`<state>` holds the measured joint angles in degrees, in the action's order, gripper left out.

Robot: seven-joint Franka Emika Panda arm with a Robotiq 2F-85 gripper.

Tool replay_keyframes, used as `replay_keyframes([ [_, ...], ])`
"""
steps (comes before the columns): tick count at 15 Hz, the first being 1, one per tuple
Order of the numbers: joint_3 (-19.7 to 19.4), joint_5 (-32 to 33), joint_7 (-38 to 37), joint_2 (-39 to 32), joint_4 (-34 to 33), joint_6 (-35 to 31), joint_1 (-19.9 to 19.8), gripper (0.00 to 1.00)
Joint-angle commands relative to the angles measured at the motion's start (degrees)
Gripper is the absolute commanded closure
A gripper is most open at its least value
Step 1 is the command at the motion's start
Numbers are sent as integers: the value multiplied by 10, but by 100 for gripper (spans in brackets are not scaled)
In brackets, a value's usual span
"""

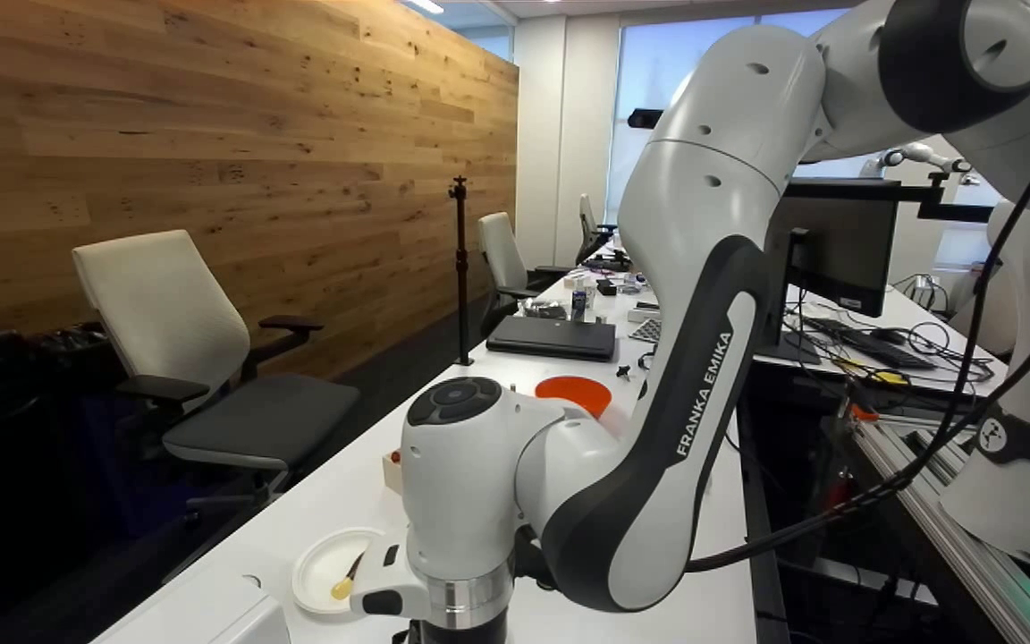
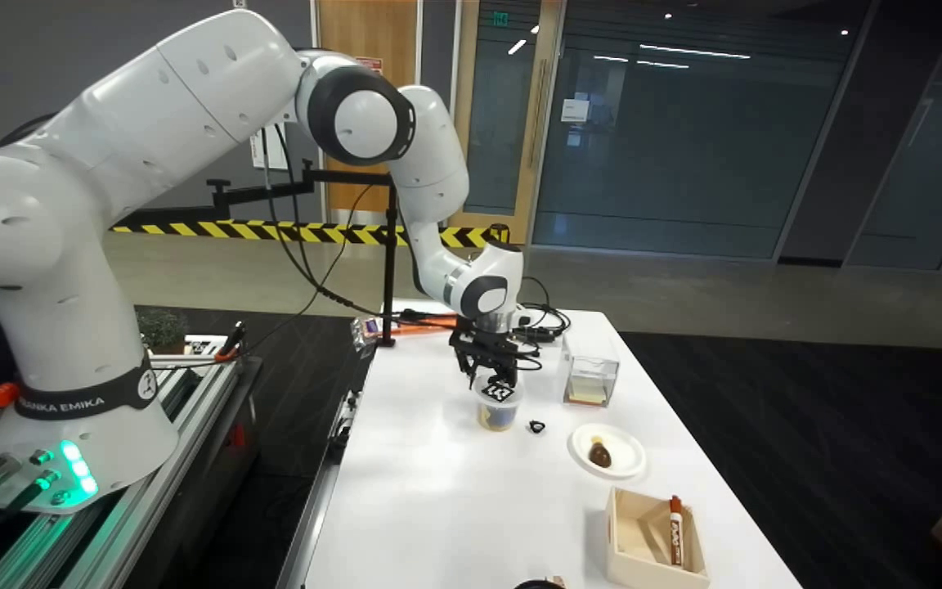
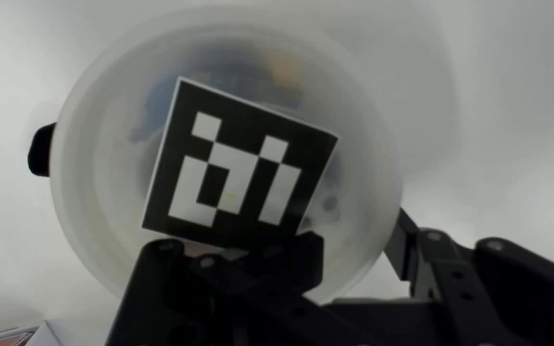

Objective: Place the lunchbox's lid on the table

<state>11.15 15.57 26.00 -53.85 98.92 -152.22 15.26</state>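
The lid [image 3: 354,120] is round and translucent, with a black-and-white patterned square [image 3: 238,168] on top. It sits on the lunchbox, a translucent round tub [image 2: 497,415] with blue and yellowish contents, which stands upright on the white table [image 2: 438,507]. An exterior view also shows the lid's patterned square [image 2: 498,393]. My gripper [image 3: 359,257] is right over the lid with its fingers apart. In the wrist view one finger lies above the lid's top and the other is just outside its rim. Whether they touch the rim is unclear. The arm hides the tub in an exterior view.
A small black piece [image 2: 536,426] lies beside the tub. A clear box [image 2: 592,380], a white plate [image 2: 633,458] with a brown item and a tan box [image 2: 628,556] with a marker stand along one side. Cables [image 2: 549,323] lie behind the gripper. An orange bowl [image 1: 573,391] stands farther along.
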Motion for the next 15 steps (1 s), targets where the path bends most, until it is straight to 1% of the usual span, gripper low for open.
replay_keyframes([
  [1, 0, 18, 3, -17, -25, 20, 3, 25],
  [4, -6, 21, -4, -16, -25, 18, 8, 5],
  [5, -14, 24, -14, -13, -23, 18, 15, 1],
  [7, -28, 29, -26, 7, -15, 26, 23, 0],
  [8, -28, 28, -20, 26, -9, 36, 16, 0],
  [9, -28, 27, -19, 38, -1, 33, 11, 0],
  [12, -41, 29, -26, 68, 8, 42, 11, 0],
  [15, -39, 23, -22, 76, 8, 62, 7, 0],
])
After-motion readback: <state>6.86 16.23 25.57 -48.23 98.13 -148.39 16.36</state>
